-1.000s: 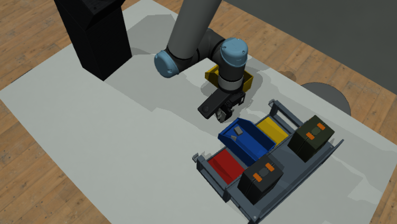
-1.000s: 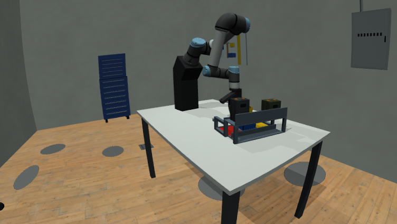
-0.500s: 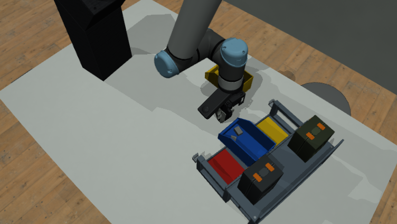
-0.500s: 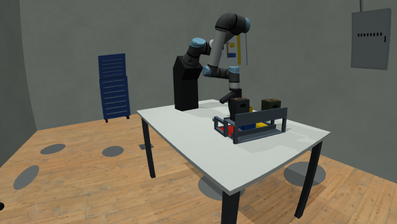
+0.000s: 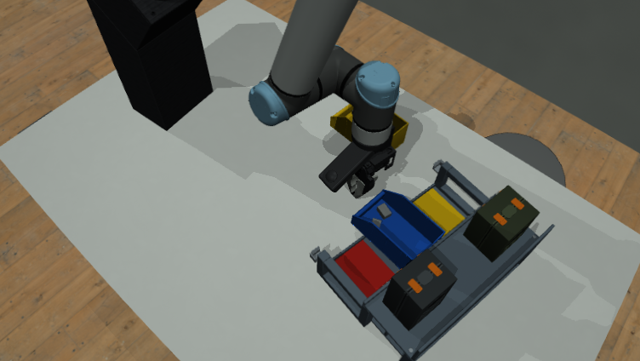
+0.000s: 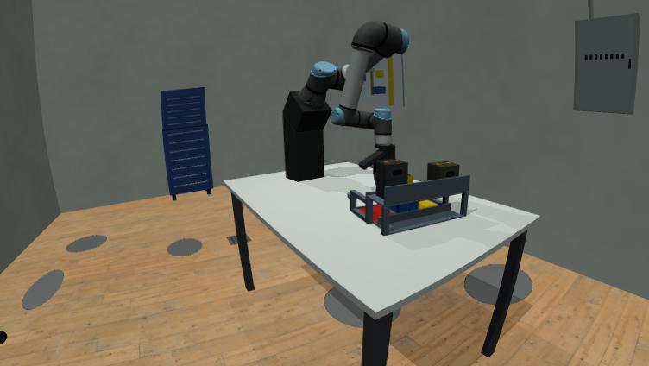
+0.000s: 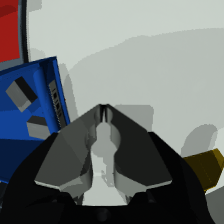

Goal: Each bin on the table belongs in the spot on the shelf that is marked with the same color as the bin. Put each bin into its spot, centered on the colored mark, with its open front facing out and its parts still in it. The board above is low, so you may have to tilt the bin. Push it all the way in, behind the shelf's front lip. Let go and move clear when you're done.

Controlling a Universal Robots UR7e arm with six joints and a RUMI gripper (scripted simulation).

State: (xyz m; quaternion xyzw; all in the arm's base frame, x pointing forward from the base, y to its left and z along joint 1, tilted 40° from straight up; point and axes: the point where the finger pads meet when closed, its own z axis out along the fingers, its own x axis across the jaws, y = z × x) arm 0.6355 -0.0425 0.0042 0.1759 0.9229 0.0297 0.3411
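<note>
I'm seeing two cases, one black point(image 5: 421, 287) point(image 6: 391, 177) and one green point(image 5: 501, 224) point(image 6: 443, 169), standing on top of the shelf point(image 5: 365, 313) point(image 6: 427, 190) point(image 7: 23, 35), crowding the room above its back. The blue bin point(image 5: 390, 239) point(image 6: 406, 207) point(image 7: 42, 80) is sitting in the shelf, between the red mark point(image 5: 365, 269) point(image 6: 374, 211) point(image 7: 9, 35) and yellow mark point(image 5: 439, 210) point(image 6: 427, 205), its open front facing out and its long axis running front to back. The yellow bin point(image 5: 400, 134) point(image 6: 410, 178) point(image 7: 205, 170) is resting on the table before the shelf, partly hidden by my arm. I'm holding the gripper point(image 5: 357, 190) point(image 6: 374, 181) point(image 7: 104, 105) in front of the shelf, fingertips closed together, gripping nothing. The wrist view is showing a slotted dark part along the blue bin's wall that the top view isn't revealing.
</note>
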